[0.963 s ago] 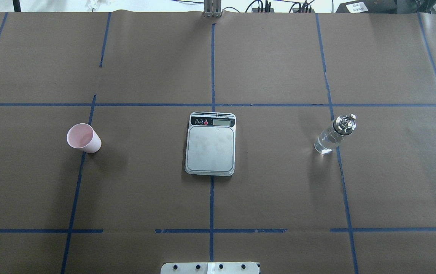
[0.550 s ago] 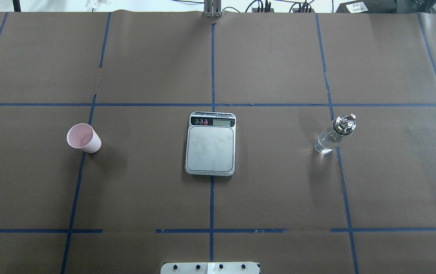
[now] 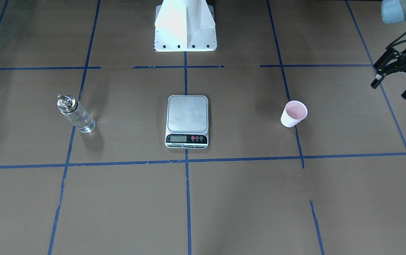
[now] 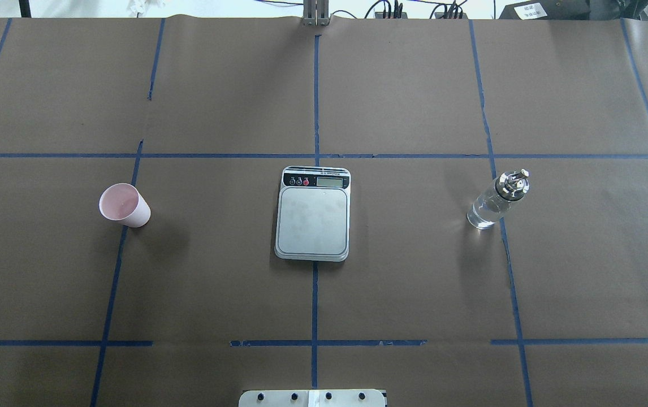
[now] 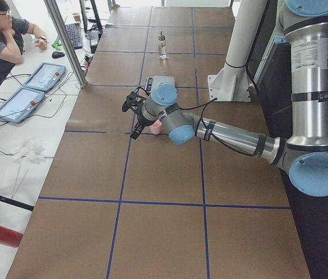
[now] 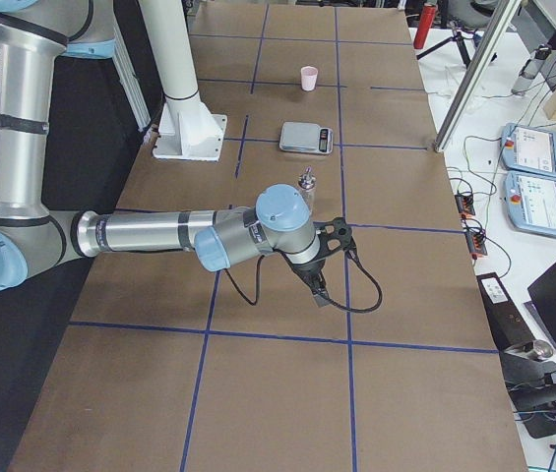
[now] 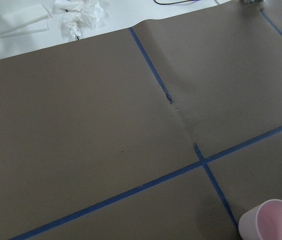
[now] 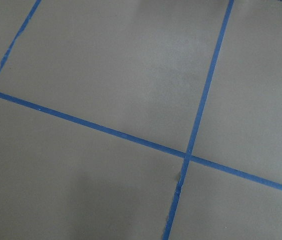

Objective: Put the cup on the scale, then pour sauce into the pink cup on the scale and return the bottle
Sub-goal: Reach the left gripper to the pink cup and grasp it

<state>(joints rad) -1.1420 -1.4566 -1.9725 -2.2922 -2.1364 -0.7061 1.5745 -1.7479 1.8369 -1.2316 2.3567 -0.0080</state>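
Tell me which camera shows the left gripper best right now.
Front-facing view: the left gripper shows clearly at the right edge, fingers spread, apart from the cup. Overhead catches only a dark tip at its left edge. The left side view shows it small, overlapping the cup. Its wrist camera shows no fingers.

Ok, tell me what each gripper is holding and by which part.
Nothing is held. The left gripper hangs open and empty, apart from the cup; the bottle stands alone, clear of the right gripper.
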